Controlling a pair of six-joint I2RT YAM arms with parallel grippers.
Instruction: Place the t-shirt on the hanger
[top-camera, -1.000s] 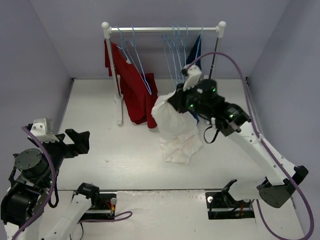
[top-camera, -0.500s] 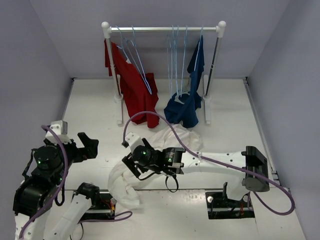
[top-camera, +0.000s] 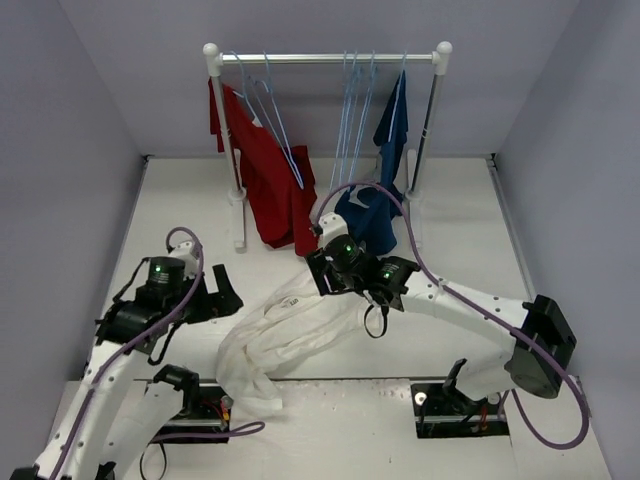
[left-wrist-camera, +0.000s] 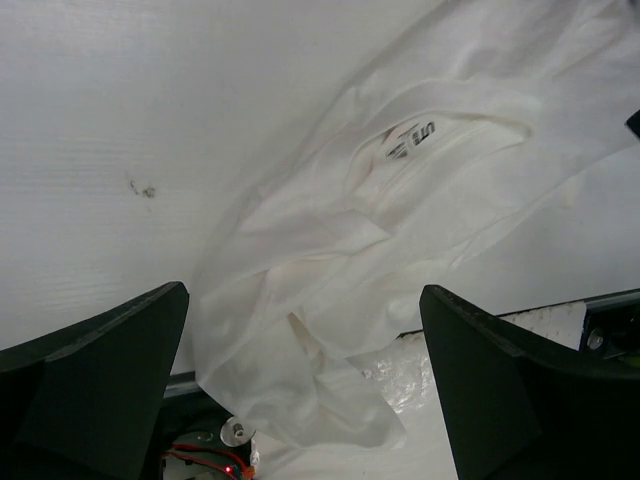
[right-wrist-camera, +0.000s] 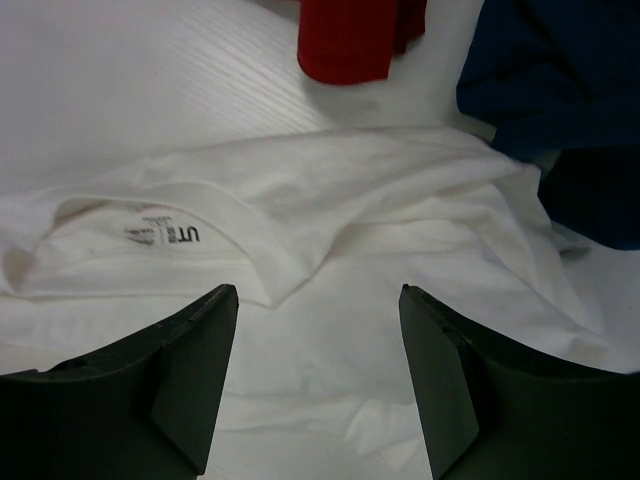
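The right gripper (right-wrist-camera: 315, 295) has its two dark jaws standing apart with nothing between them. It hangs above the white short-sleeved cotton t-shirt (right-wrist-camera: 380, 200), over the ribbed collar, where a small grey printed neck label (right-wrist-camera: 165, 235) faces up. I cannot tell whether the fingertips touch the cloth. Past that collar, at the far side of the wrist view, the hem of a red shirt (right-wrist-camera: 345, 40) and a fold of a navy-blue shirt (right-wrist-camera: 560, 80) reach down to the table.

The left gripper (left-wrist-camera: 300, 295) is spread wide, also holding nothing. It hovers above the other end of the same white garment (left-wrist-camera: 400, 200), clear of it.

From above, the t-shirt (top-camera: 280, 335) lies crumpled in a long diagonal heap on the white tabletop (top-camera: 190, 220). It lies between the two arms, with its collar end under the right gripper (top-camera: 320, 275). Its lower end spills over the near edge, beside the left gripper (top-camera: 222, 298). It is on no hanger.

Behind, a white-posted clothes rail with a metal bar (top-camera: 325, 58) stands at the back of the table. The red shirt (top-camera: 265, 180) hangs at its left end and the navy one (top-camera: 385, 190) at its right. Several thin pale-blue wire hangers (top-camera: 355, 110) hang bare from the bar between them, well apart from the t-shirt.
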